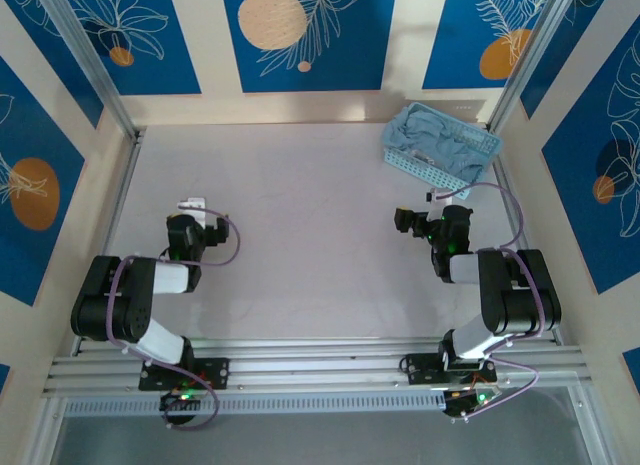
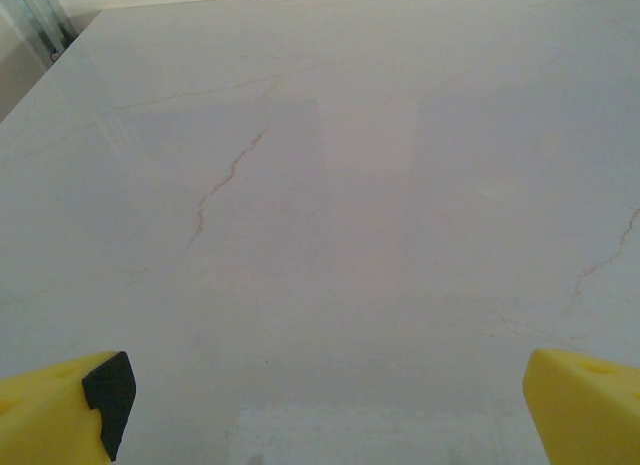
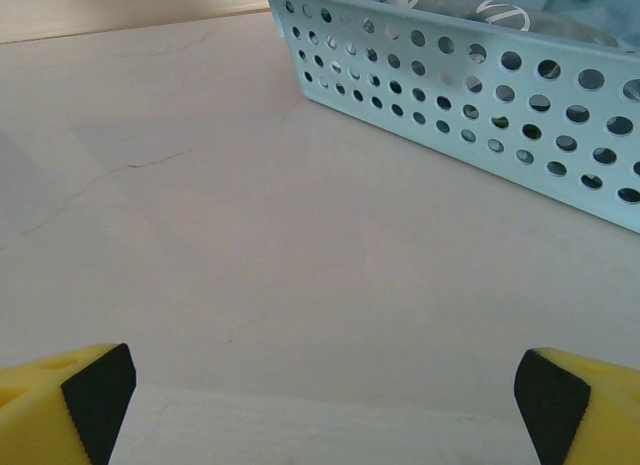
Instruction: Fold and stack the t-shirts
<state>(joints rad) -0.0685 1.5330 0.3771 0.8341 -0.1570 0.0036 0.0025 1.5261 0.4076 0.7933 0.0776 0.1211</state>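
T-shirts (image 1: 438,141), seemingly heaped, beyond right pincer (image 1: 405,221)

A pale, marble-look bench (image 1: 300,215) with thin reddish veins lies evenly lit. Cream walls (image 1: 205,45) stand on three sides, carrying deep-blue panels (image 1: 305,35) printed with white leaf outlines and orange and peach discs. Silver aluminium posts (image 1: 88,60) rise at the far corners; ribbed aluminium rails (image 1: 320,360) run along the near edge.
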